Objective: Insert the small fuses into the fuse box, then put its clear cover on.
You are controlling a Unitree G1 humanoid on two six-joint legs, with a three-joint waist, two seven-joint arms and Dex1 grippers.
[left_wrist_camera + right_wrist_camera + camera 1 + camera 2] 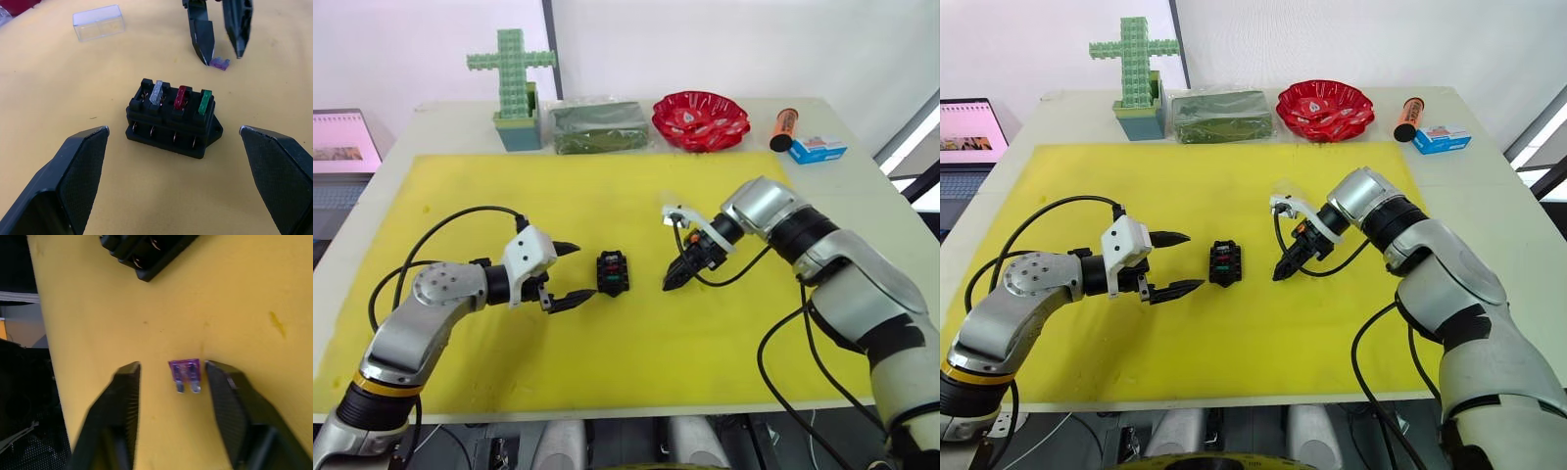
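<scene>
Left arm: forearm extends low across the yellow mat [460, 186] from the robot's left toward centre. The left gripper [570, 276] points at the fuse box [613, 273], jaws wide open and empty, tips stopping just short of the box on its left side.

Right arm: elbow raised, forearm angled down and inward toward centre. The right gripper [674, 278] points steeply down at the mat, to the right of the fuse box and apart from it. Jaws are partly open, not gripping.

Fuse box: stands upright on the mat at the centre of the surface, between the two grippers. Its long axis runs roughly front to back as seen from the head camera. In the left wrist view, one row holds three seated fuses in sequence: grey fuse [156, 92], red fuse [181, 97], green fuse [205, 102]. The end slot beside the grey fuse is empty.

Purple fuse [185, 372]: lies flat on the mat between the right jaws, close to one finger, with both prongs pointing back toward the wrist. Contact with either finger cannot be confirmed.

Cover [97, 22]: lies on the mat beyond the fuse box, well apart from both grippers
</scene>
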